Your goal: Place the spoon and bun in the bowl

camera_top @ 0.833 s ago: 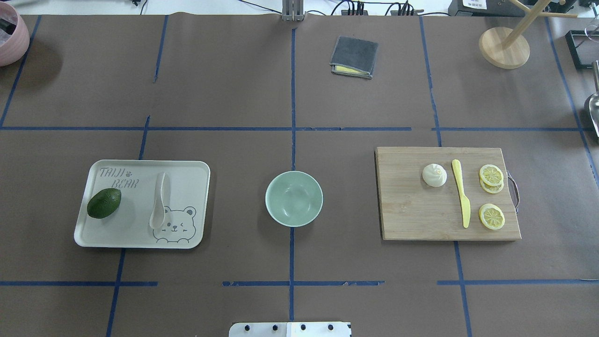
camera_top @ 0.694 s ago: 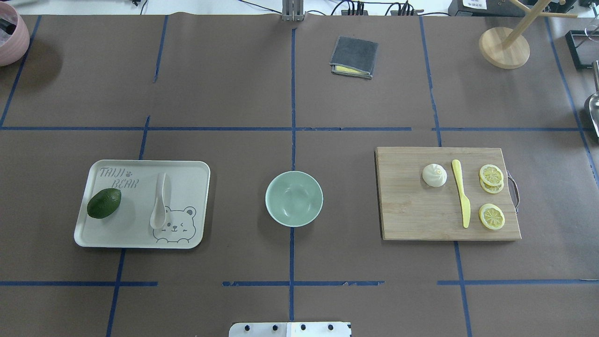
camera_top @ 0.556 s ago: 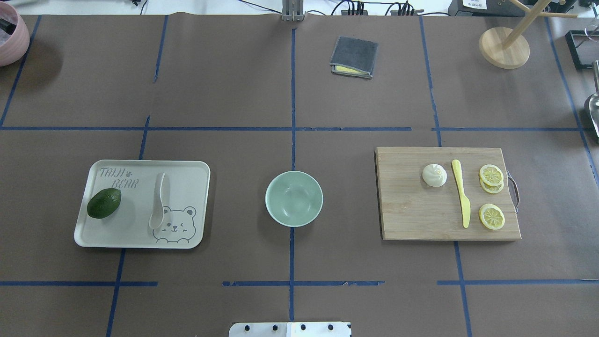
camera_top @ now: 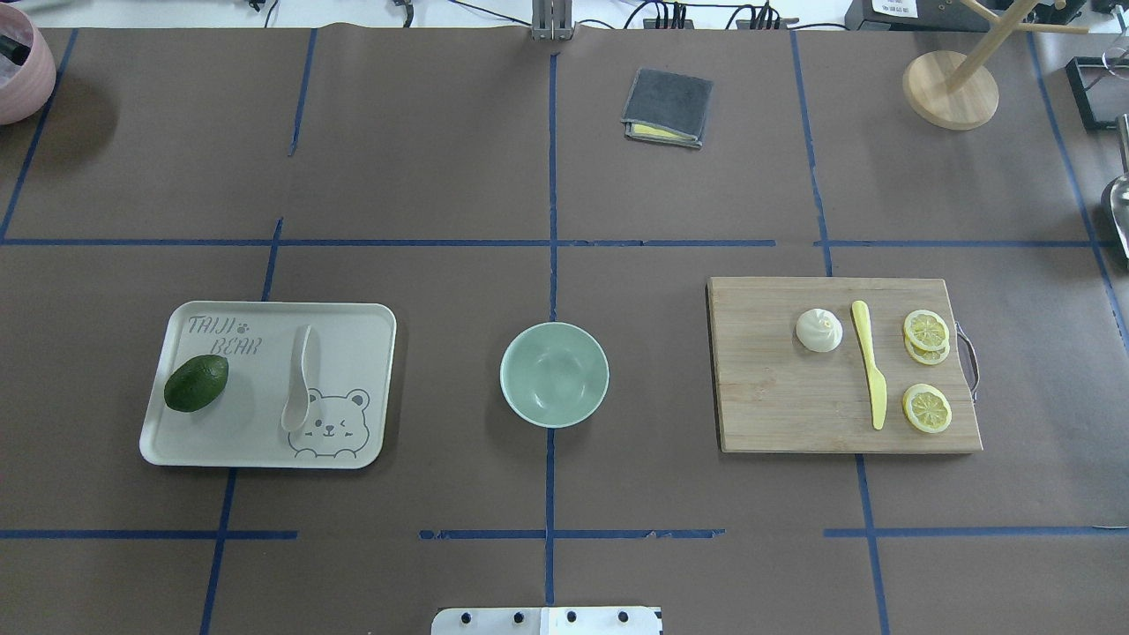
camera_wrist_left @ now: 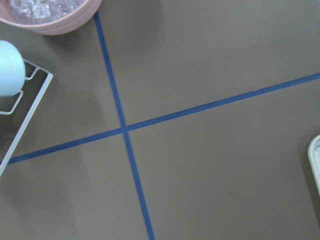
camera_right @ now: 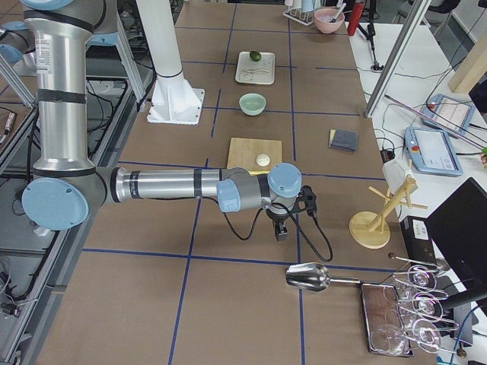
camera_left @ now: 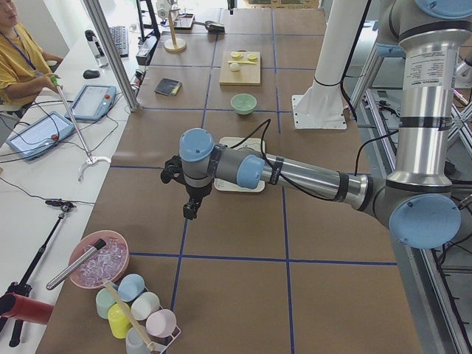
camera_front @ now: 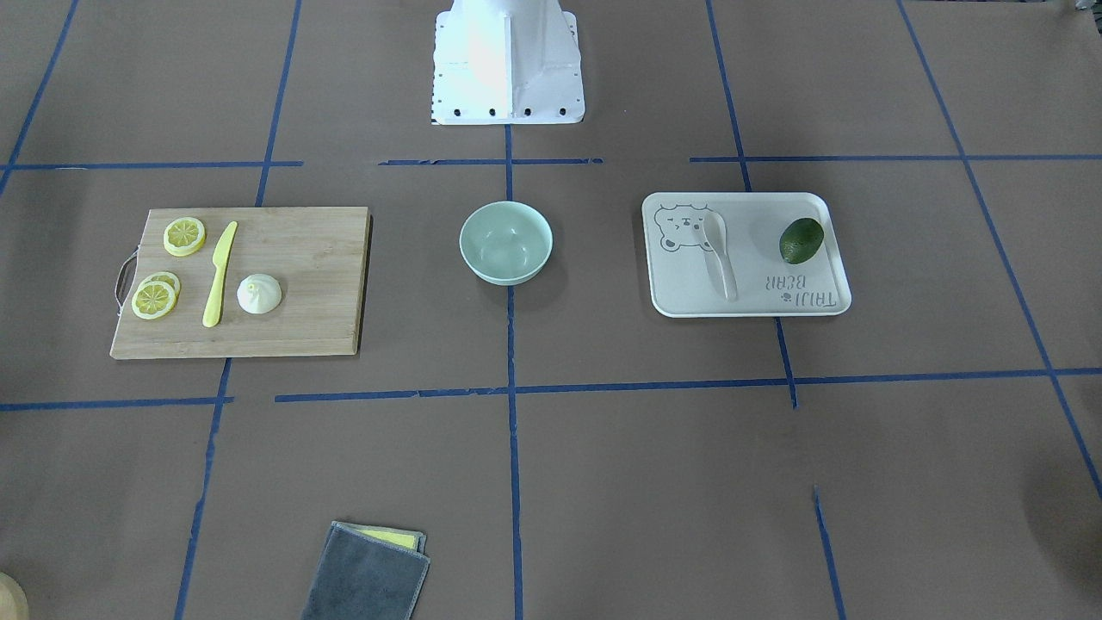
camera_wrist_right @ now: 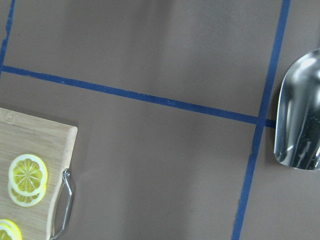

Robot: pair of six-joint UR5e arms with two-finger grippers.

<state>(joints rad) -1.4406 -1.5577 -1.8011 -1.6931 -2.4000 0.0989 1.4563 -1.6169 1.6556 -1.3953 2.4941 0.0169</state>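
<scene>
The pale spoon [camera_top: 300, 377] lies on a cream bear tray [camera_top: 353, 335] left of centre, scoop toward me. The white pleated bun [camera_top: 818, 330] sits on a wooden cutting board [camera_top: 776, 406] on the right. The mint-green bowl [camera_top: 554, 374] stands empty in the middle between them. Neither arm shows in the overhead or front views. In the exterior left view my left gripper [camera_left: 190, 210] hangs over bare table beyond the tray's outer side. In the exterior right view my right gripper [camera_right: 281, 230] hangs beyond the board's outer side. I cannot tell whether either is open.
An avocado [camera_top: 196, 383] shares the tray. A yellow knife [camera_top: 869, 362] and lemon slices [camera_top: 926, 335] share the board. A grey cloth [camera_top: 668, 107] lies at the far middle. A pink bowl [camera_top: 18, 62], a wooden stand [camera_top: 950, 88] and a metal scoop [camera_wrist_right: 300, 115] sit at the table's ends.
</scene>
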